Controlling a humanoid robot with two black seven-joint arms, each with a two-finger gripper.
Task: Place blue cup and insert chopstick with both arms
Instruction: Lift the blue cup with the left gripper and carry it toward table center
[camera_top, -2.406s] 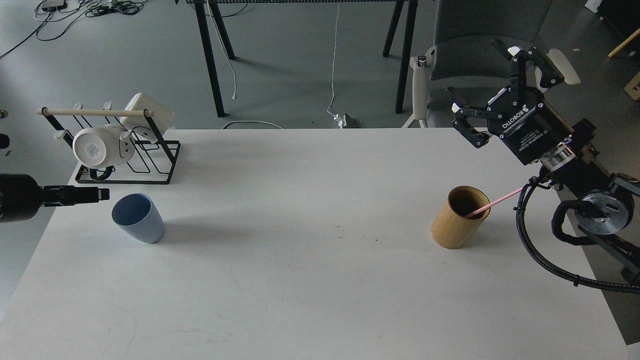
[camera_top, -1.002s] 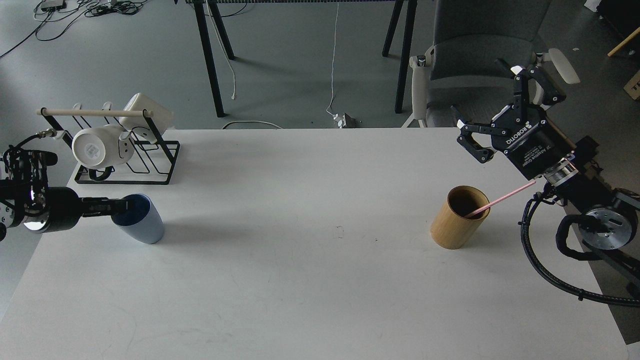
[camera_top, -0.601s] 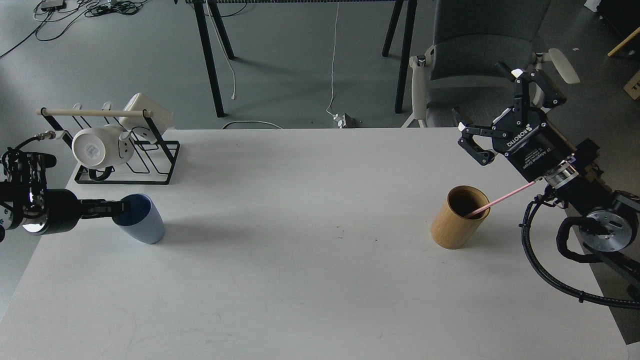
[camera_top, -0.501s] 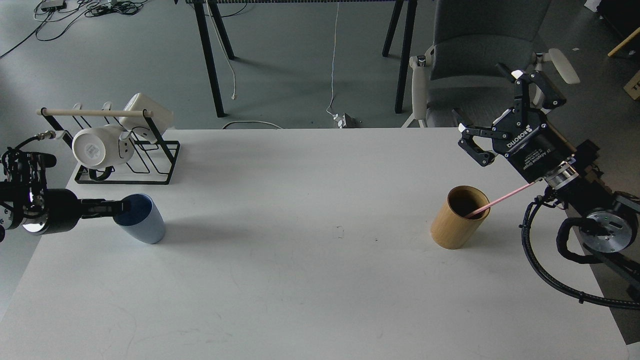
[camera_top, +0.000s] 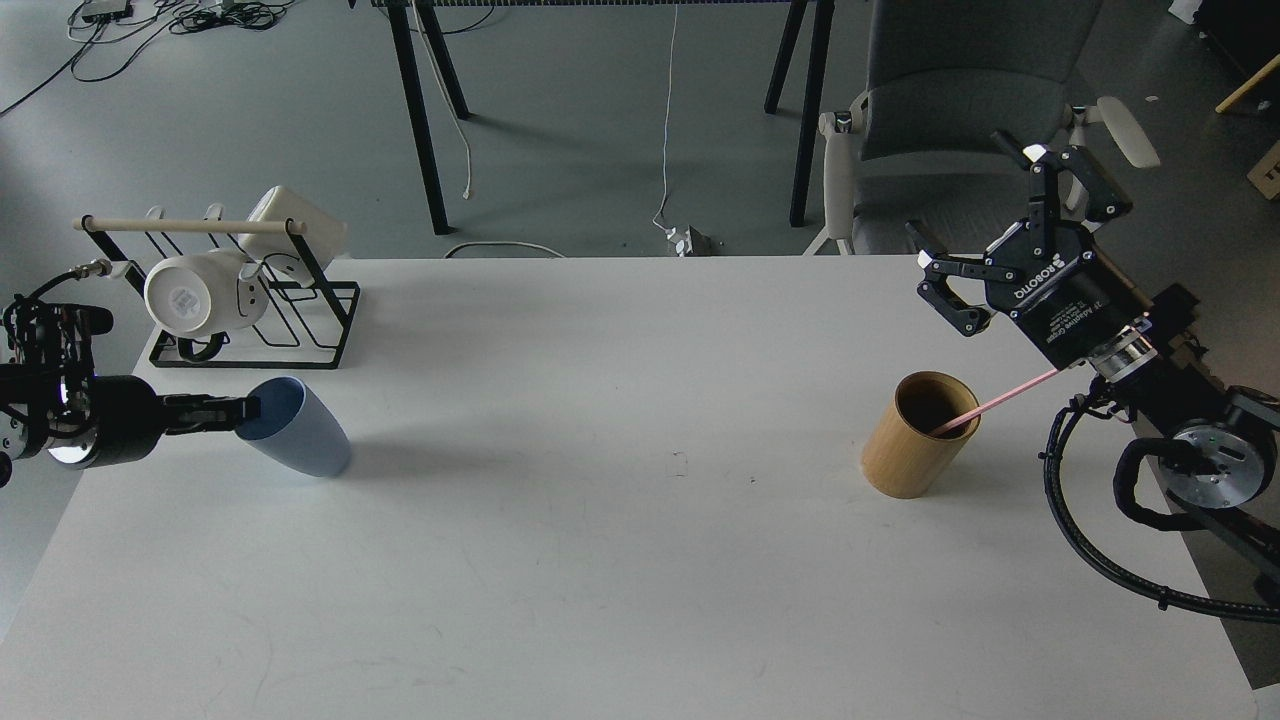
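Meanwhile, our left gripper (camera_top: 243, 409) reached in from the left edge, its thin dark fingers at the rim of the small light-blue tapered plastic cup (camera_top: 297, 429). We saw those fingers only edge-on, but they pinched the rim. That cup leaned to the left, its darker blue mouth turned toward our gripper, on the left part of the white table (camera_top: 600, 560).

Just behind the cup stood a black wire rack (camera_top: 300, 330) holding two white mugs (camera_top: 195, 293) on their sides, with a pale wooden dowel rod (camera_top: 190, 226) laid across its top. The rack was near the cup but not touching it.

Well apart, on the right side of the table, the tan bamboo cylinder holder (camera_top: 915, 440) stood upright. The thin pink chopstick (camera_top: 1000, 402) leaned out of its mouth toward the right, its upper end running up to the wrist of our right arm. Our right gripper (camera_top: 985, 235) hung above the far right corner of the table, fingers spread wide and holding nothing, clear of the holder.

Behind that gripper stood a grey office chair (camera_top: 960, 90), and black table legs (camera_top: 420, 120) and cables (camera_top: 665, 130) showed on the grey floor beyond.
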